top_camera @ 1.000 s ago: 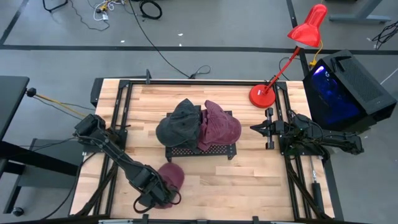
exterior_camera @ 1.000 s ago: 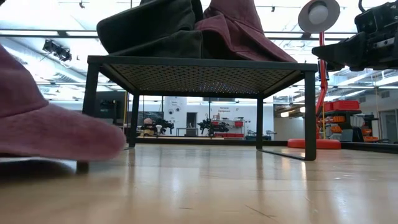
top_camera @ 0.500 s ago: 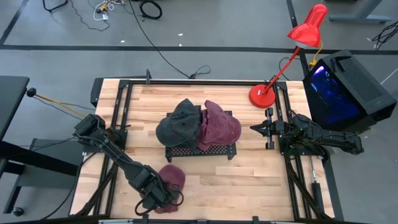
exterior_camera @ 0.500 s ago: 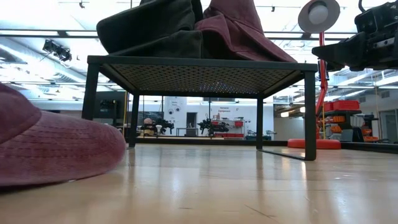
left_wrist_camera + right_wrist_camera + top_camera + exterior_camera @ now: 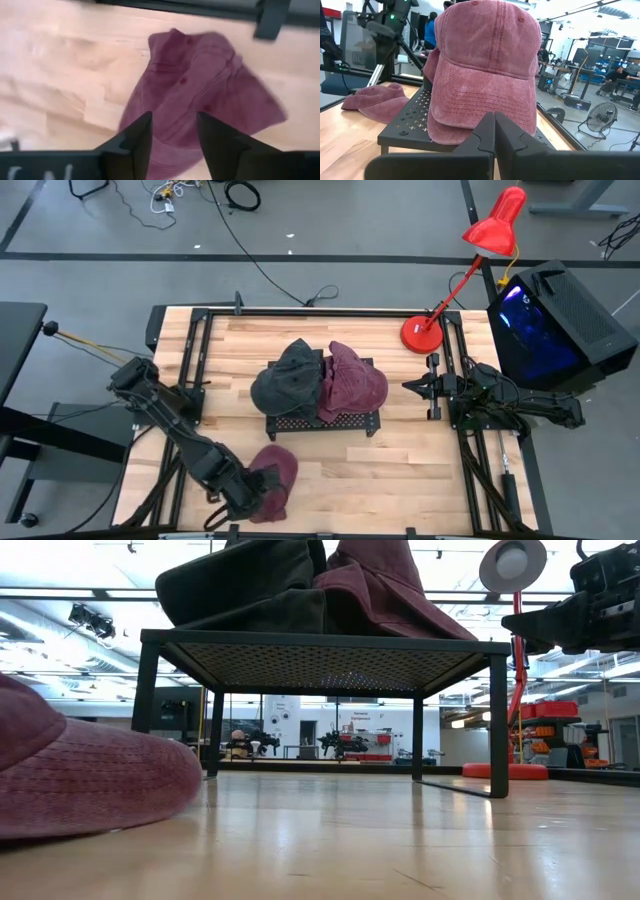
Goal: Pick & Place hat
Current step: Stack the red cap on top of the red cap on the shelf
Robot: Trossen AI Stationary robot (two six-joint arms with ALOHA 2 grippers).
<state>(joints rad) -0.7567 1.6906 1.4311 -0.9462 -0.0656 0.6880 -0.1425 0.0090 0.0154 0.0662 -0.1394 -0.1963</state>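
So the maroon hat point(image 5: 272, 472) is lying flat on the wooden table point(image 5: 400, 470), near the front edge and just in front of the little black mesh stand point(image 5: 322, 423). The left gripper point(image 5: 243, 498) is hovering right at the hat's near-left side, fingers point(image 5: 134, 145) spread apart with nothing between them, and from its own camera you're looking down over the hat's crown and brim. Up on the stand there are two more hats side by side, a dark grey hat point(image 5: 287, 377) and another maroon hat point(image 5: 353, 383), touching each other. The right gripper point(image 5: 410, 387) is parked off at the right side of the table, fingers pressed together, pointing at the stand. A red desk lamp point(image 5: 470, 265) stands at the back right corner.
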